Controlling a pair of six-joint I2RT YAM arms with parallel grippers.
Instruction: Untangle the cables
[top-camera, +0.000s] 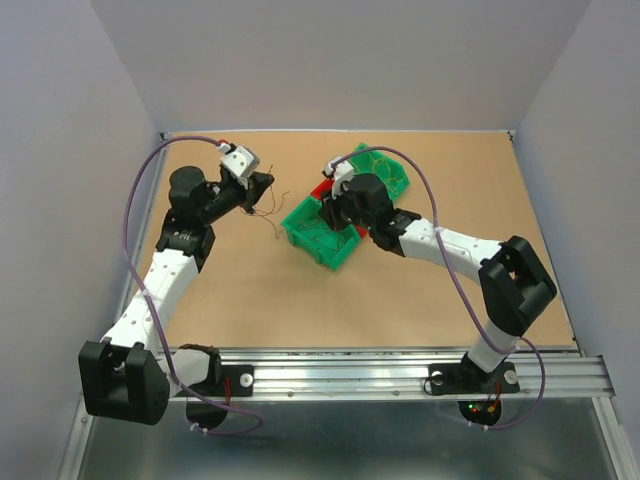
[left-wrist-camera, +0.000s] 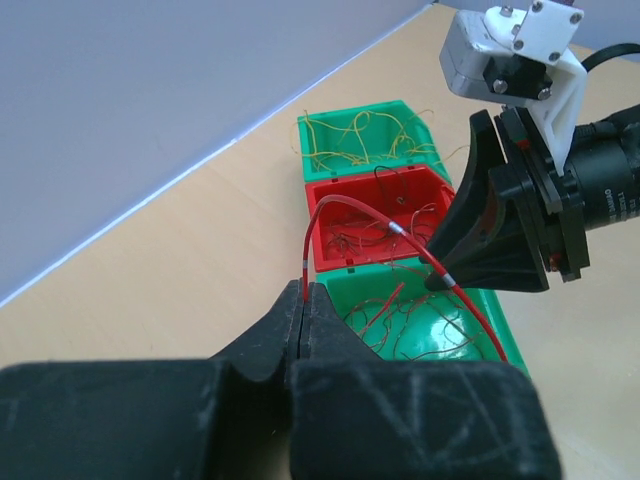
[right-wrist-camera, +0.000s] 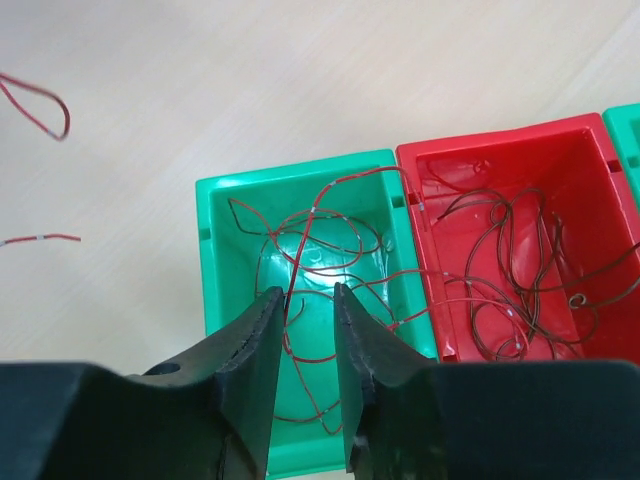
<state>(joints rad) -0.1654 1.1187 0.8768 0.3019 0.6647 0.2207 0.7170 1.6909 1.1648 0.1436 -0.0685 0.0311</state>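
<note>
The table carried three bins of curly cables. The right gripper hung over the end green bin, jaws apart around a strand. The left gripper was pinched shut on a red cable arcing toward that bin.

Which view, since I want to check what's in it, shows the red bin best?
The right wrist view: it looks straight down into the red bin, thin dark wires looped inside. The left wrist view shows it slanted, farther off. The top view shows only a red sliver.
</note>
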